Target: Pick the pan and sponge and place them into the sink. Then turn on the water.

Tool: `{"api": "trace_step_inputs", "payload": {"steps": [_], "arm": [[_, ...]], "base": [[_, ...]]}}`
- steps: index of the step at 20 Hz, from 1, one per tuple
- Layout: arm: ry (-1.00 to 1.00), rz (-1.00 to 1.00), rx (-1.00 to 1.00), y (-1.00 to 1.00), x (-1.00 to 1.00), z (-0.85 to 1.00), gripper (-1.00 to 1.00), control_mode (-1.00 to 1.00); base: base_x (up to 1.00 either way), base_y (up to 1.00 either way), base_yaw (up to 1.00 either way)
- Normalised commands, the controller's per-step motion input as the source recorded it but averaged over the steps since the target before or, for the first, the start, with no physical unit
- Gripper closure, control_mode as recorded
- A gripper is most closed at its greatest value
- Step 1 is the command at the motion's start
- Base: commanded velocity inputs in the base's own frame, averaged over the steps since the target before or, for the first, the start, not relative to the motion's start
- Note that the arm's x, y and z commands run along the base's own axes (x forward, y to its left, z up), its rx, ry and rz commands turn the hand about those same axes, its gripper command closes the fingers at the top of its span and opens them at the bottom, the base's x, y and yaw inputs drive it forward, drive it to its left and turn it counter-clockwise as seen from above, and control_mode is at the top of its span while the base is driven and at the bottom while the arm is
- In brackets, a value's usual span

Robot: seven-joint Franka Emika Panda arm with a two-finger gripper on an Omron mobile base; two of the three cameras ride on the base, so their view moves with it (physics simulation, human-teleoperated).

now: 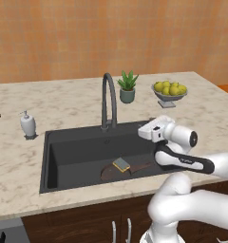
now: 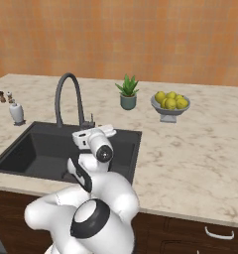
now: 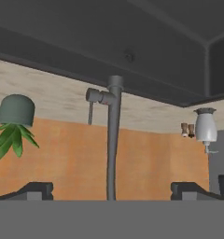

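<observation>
The pan [image 1: 117, 171] already lies on the floor of the sink [image 1: 78, 156], low in the middle of the left base view, with the sponge [image 1: 121, 164] resting on it. What remains, I judge, is the water. The tool [image 3: 111, 189] stands wide and empty, facing the faucet [image 3: 113, 140]; next it must reach the small lever [image 3: 91, 111] at the faucet's base.

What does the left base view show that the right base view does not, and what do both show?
Left base view: the pan lies in the sink with the sponge on it.
Right base view: the arm covers that part of the sink; two small shakers stand by the soap bottle.
Both: faucet, plant, fruit bowl.
</observation>
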Motion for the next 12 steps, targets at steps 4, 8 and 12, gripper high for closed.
{"api": "trace_step_inputs", "payload": {"steps": [4, 8, 12], "arm": [[0.00, 0.00, 0.00, 0.00, 0.23, 0.00, -1.00, -1.00], [0.00, 0.00, 0.01, 0.02, 0.26, -0.02, -1.00, -1.00], [0.00, 0.00, 0.03, 0.19, 0.26, -0.03, -1.00, -1.00]], "base": [[0.00, 0.00, 0.00], [0.00, 0.00, 0.00], [0.00, 0.00, 0.00]]}}
